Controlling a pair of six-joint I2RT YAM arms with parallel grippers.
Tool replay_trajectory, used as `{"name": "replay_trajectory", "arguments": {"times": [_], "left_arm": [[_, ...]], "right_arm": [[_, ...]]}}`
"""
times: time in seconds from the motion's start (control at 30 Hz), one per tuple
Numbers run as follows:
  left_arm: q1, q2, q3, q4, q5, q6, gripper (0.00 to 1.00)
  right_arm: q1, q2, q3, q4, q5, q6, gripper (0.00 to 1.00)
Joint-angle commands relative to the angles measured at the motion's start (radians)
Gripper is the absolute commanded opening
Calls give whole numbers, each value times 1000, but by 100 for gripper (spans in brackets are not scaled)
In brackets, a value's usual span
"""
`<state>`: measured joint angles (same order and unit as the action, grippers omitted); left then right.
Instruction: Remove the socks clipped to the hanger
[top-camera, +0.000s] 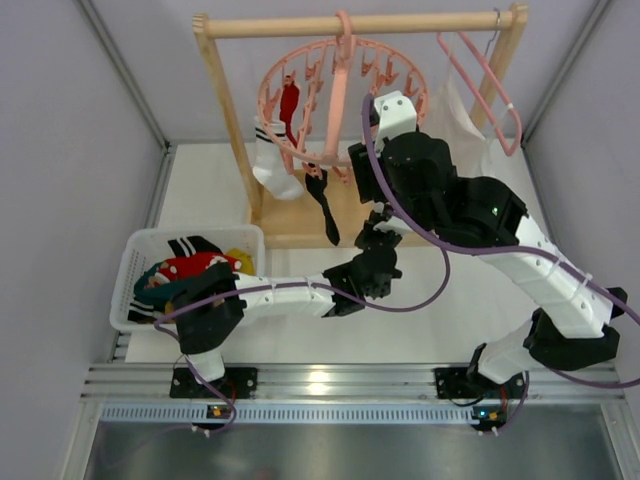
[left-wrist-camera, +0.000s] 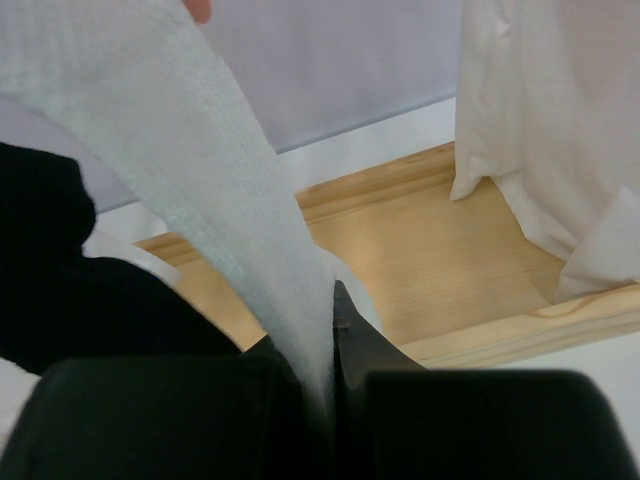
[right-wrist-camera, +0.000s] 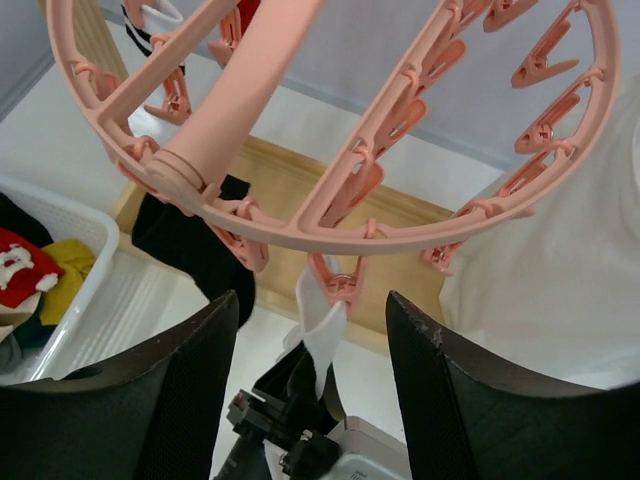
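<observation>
While left pincer (left-wrist-camera: 326, 335) clamps white sock (left-wrist-camera: 200, 150), garment (left-wrist-camera: 540, 130) nearby

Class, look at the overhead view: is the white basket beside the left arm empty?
No, the white basket holds several socks, with red, black and yellow ones showing.

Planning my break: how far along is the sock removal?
Done: several socks lie in the basket. In hand: the left pincer grips a white sock while the right pincer brackets its clip. Left: red sock, striped sock and black sock hang on the hanger.
</observation>
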<state>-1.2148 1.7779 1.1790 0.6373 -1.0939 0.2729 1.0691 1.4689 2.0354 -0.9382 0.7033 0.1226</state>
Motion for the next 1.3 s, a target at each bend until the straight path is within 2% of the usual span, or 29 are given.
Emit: {"name": "replay_trajectory", "arguments": {"times": [0.0,0.57,0.97,1.27], "left_arm": [[-11,2,41,47,-17,17,0],[-22,-11,53,47,-20,26,0],[-28,-37,41,47,-17,20,0],[-34,-41,31,48,-12,14,0]], "right_arm": [[-31,-18,-1,3,6,-14,58],[-80,97,-6,27,-67,-8,52],[-81,84,-86,76,-73,-12,50],[-113,68,-127,130,-59,-14,45]]}}
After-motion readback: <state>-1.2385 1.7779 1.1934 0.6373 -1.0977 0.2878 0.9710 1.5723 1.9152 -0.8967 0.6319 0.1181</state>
